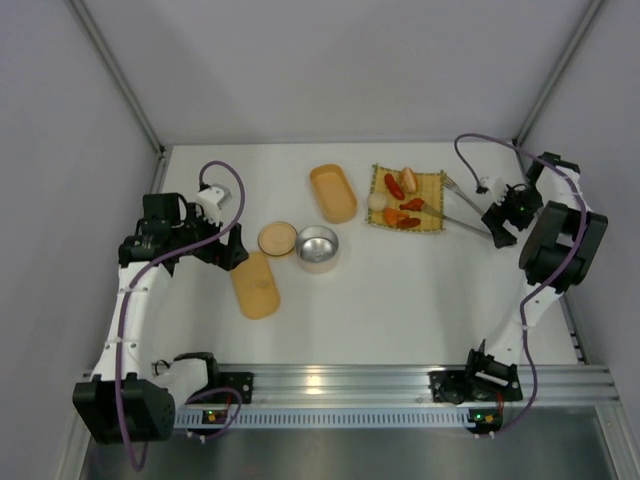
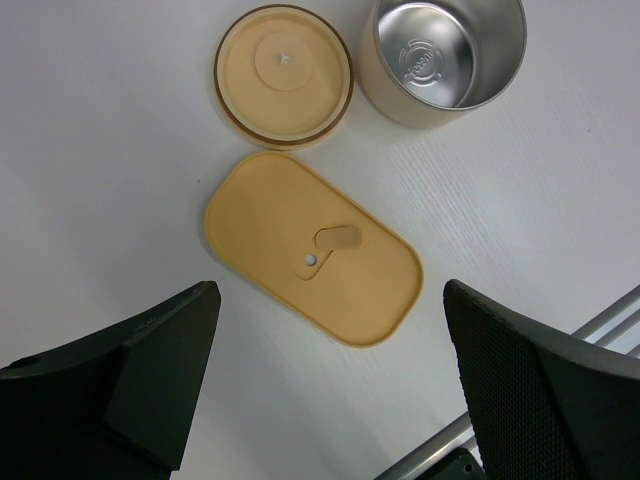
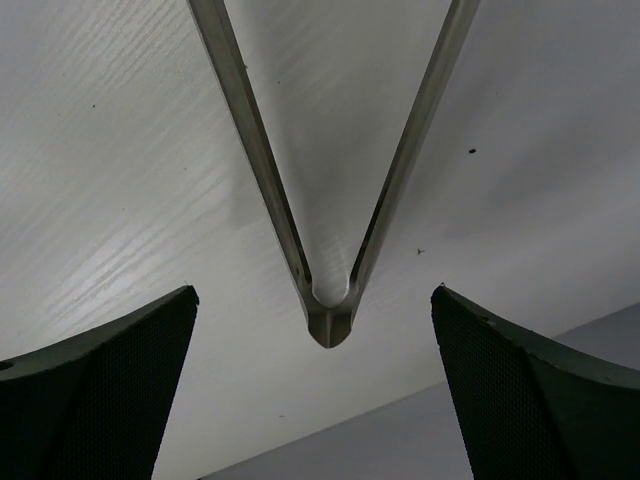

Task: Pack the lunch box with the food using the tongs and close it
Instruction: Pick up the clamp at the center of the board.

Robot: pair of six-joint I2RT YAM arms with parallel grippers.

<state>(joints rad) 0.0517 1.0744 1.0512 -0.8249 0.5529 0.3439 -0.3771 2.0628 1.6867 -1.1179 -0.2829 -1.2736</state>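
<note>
Top external view has both arms folded elbow-out. The left arm bows along the left edge of the frame, and its left claw (image 1: pixel 232 254) points toward the centre, just beside the oblong lid (image 1: pixel 255 285). The right arm rises along the right edge and bends back, so the right claw (image 1: pixel 497 230) hangs at the hinge end of the tongs (image 1: pixel 458 221). Both claws stand spread wide and grasp nothing.

The tongs lie on the tabletop (image 1: pixel 400 290) in the upper right, their tips reaching the woven mat (image 1: pixel 425 185) that carries the food (image 1: pixel 394 186). The open lunch box (image 1: pixel 333 192) sits just left of the mat, upper centre.

Left wrist view alone shows the lid's small tab, with a round lid (image 2: pixel 284 75) and a steel cup (image 2: pixel 450 55) above it. Right wrist view alone shows the tongs' hinge lying between the fingers (image 3: pixel 100 390), apart from both.
</note>
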